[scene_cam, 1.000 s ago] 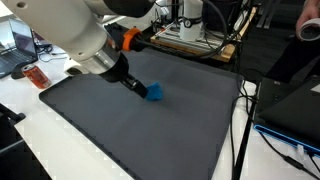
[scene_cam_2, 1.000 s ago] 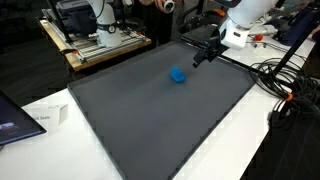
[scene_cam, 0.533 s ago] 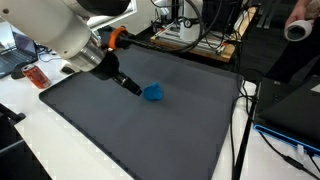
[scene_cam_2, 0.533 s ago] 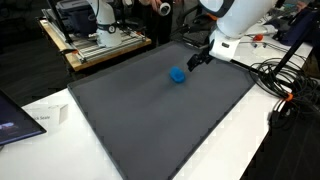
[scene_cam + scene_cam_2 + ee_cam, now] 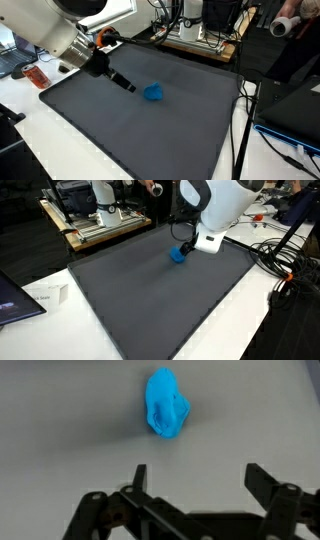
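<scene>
On the dark mat [image 5: 150, 135] that covers the table [image 5: 40, 145], in an exterior view, the blue object [image 5: 154, 93] lies alone. The gripper [image 5: 127, 86] is held low and slanted. Its tips are near the object but apart from it, and the object lies ahead along the line in which they point.

In an exterior view, the blue object [image 5: 178, 254] shows just beside the gripper [image 5: 188, 247]. The wrist largely hides the fingers, so contact cannot be judged here.

In the wrist view, the gripper [image 5: 197, 475] has its fingers [image 5: 140, 472] set wide apart with nothing between them. The blue object [image 5: 166, 404] lies ahead, clear of both fingers and offset toward the marked one rather than centred. Its long axis runs away from the gripper, across the line joining the two tips.
</scene>
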You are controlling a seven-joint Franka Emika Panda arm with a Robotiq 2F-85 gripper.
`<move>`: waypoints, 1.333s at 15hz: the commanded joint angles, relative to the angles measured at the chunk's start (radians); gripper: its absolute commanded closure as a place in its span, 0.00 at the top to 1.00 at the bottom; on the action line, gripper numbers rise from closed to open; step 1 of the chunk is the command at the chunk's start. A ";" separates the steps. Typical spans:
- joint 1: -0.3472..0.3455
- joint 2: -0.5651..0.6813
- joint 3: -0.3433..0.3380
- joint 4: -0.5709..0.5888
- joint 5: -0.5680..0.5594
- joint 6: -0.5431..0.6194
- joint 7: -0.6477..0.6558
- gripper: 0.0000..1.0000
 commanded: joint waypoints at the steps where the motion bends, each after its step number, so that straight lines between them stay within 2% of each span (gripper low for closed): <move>1: -0.066 -0.050 0.035 -0.106 0.070 0.062 -0.068 1.00; 4: -0.106 -0.068 0.049 -0.164 0.105 0.106 -0.113 1.00; 5: -0.089 -0.076 0.002 -0.178 0.156 0.113 -0.144 1.00; 9: -0.116 -0.126 -0.015 -0.284 0.238 0.167 -0.228 1.00; 20: -0.176 -0.334 -0.041 -0.718 0.377 0.429 -0.546 1.00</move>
